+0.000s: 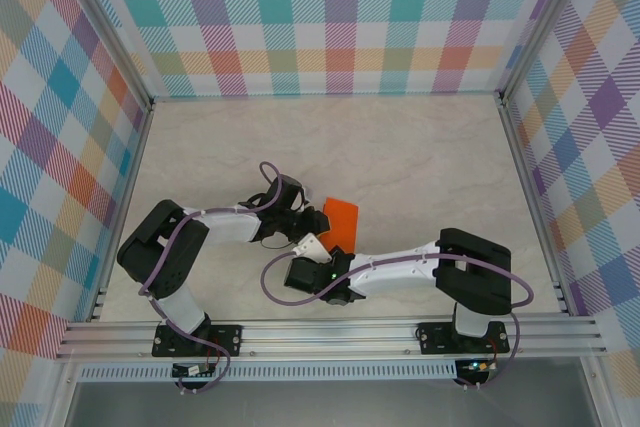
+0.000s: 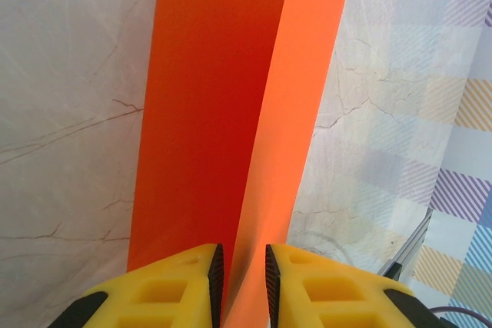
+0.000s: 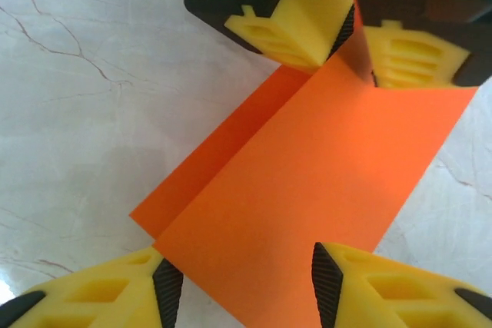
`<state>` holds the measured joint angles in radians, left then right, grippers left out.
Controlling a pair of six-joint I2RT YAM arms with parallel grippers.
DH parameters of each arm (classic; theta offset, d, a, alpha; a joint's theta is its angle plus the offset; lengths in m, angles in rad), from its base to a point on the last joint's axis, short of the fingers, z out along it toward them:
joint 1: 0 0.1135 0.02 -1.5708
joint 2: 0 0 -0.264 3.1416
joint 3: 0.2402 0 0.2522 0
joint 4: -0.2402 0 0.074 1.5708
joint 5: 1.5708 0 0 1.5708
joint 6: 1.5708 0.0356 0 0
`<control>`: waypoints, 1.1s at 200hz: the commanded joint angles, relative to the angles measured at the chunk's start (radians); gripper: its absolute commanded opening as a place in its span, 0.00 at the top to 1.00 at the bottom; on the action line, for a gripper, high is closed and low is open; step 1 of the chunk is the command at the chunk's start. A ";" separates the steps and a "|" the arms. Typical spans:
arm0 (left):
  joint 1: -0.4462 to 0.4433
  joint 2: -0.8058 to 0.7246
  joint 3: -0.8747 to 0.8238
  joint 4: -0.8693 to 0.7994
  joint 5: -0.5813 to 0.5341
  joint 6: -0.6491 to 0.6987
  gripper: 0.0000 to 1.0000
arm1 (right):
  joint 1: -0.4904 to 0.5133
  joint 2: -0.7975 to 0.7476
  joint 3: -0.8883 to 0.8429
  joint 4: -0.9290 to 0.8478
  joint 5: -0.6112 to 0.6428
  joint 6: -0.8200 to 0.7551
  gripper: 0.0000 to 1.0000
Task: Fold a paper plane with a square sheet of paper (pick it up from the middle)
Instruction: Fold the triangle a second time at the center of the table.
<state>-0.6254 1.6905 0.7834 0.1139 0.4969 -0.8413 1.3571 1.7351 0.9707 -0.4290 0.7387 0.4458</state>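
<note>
Paper (image 2: 207, 136), folded w/ one flap standing upright, sits loosely at its near edge betw. the part-open fingers of left gripper (image 2: 244, 274), long axis pointing straight out ahead of those fingertips, while right gripper (image 3: 240, 286) is spread wide at the opp. end, astride that edge.

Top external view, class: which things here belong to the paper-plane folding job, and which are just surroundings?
Belongs to the job: thin bright orange paper sheet, partly folded; left gripper, part open around its raised fold; right gripper, open, straddling the sheet.
Just surroundings: pale marbled tabletop; pastel checked walls; aluminium frame rail.
</note>
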 commanded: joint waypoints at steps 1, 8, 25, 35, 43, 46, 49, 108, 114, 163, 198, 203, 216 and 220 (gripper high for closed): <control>0.006 -0.036 0.020 -0.029 0.013 0.013 0.76 | 0.009 -0.058 -0.025 -0.010 0.044 0.025 0.54; 0.006 -0.038 0.020 -0.031 0.010 0.012 0.76 | 0.009 -0.071 -0.034 -0.005 0.044 0.024 0.57; 0.006 -0.040 0.020 -0.037 0.007 0.015 0.76 | 0.009 -0.104 -0.051 0.003 0.042 0.010 0.62; 0.006 -0.039 0.018 -0.037 0.006 0.016 0.76 | 0.009 -0.118 -0.058 0.005 0.039 0.008 0.66; 0.005 -0.038 0.019 -0.037 0.007 0.016 0.76 | 0.009 -0.129 -0.065 0.014 0.034 0.004 0.69; 0.004 -0.038 0.018 -0.037 0.007 0.016 0.76 | 0.008 -0.132 -0.068 0.016 0.032 0.003 0.70; 0.005 -0.039 0.018 -0.037 0.008 0.015 0.76 | 0.009 -0.134 -0.071 0.019 0.027 0.002 0.72; 0.004 -0.058 0.014 -0.053 -0.009 0.014 0.73 | -0.012 -0.156 -0.089 0.045 -0.063 0.004 0.93; 0.004 -0.063 0.013 -0.062 -0.020 0.013 0.71 | -0.022 -0.160 -0.089 0.046 -0.081 0.005 0.99; 0.004 -0.174 -0.003 -0.222 -0.242 0.027 0.55 | -0.141 -0.241 -0.155 0.158 -0.382 -0.045 1.00; 0.004 -0.325 -0.098 -0.275 -0.426 -0.033 0.47 | -0.261 -0.306 -0.213 0.230 -0.619 -0.062 1.00; 0.004 -0.344 -0.109 -0.275 -0.431 -0.036 0.47 | -0.277 -0.315 -0.218 0.236 -0.647 -0.064 1.00; 0.004 -0.384 -0.133 -0.275 -0.431 -0.035 0.47 | -0.326 -0.332 -0.235 0.253 -0.738 -0.072 1.00; 0.004 -0.393 -0.138 -0.276 -0.429 -0.035 0.48 | -0.340 -0.335 -0.238 0.256 -0.756 -0.073 1.00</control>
<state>-0.6258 1.3575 0.6914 -0.1070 0.1539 -0.8558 1.0756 1.4418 0.7605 -0.2409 0.2050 0.4015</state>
